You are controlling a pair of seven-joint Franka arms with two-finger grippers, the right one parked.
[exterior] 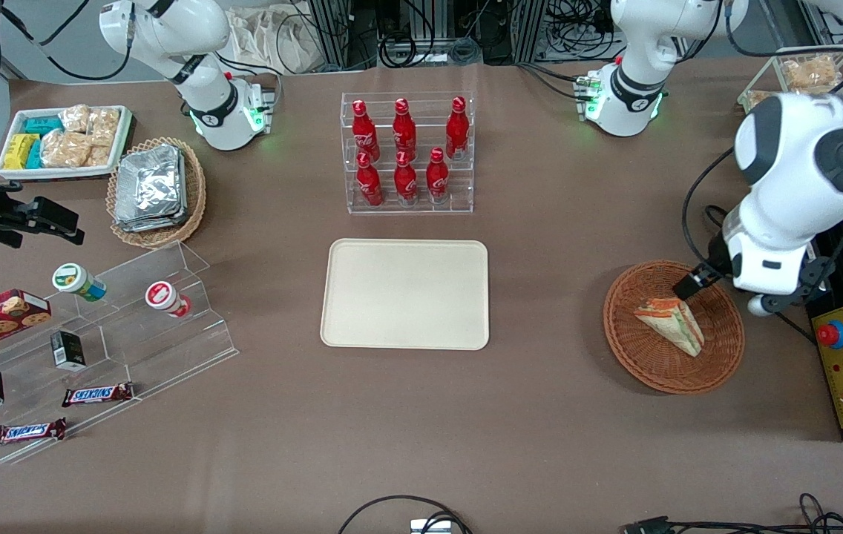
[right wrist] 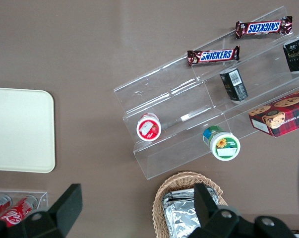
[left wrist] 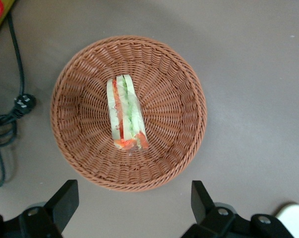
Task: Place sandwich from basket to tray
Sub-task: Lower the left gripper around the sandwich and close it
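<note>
The sandwich (exterior: 672, 320) (left wrist: 125, 119), a wrapped wedge with green, orange and red layers, lies in the round reddish-brown basket (exterior: 637, 363) (left wrist: 189, 89) toward the working arm's end of the table. My gripper (exterior: 697, 282) (left wrist: 133, 201) hangs above the basket's rim, on the part of it farther from the front camera. It is open, its fingers (left wrist: 65, 198) wide apart with nothing between them and well clear of the sandwich. The cream tray (exterior: 405, 293) (right wrist: 18, 129) lies bare at the table's middle.
A clear rack of red bottles (exterior: 407, 152) stands farther from the front camera than the tray. A yellow control box with a red button (exterior: 833, 335) and a black cable (left wrist: 5, 124) lie beside the basket. A stepped acrylic shelf of snacks (exterior: 95, 334) sits toward the parked arm's end.
</note>
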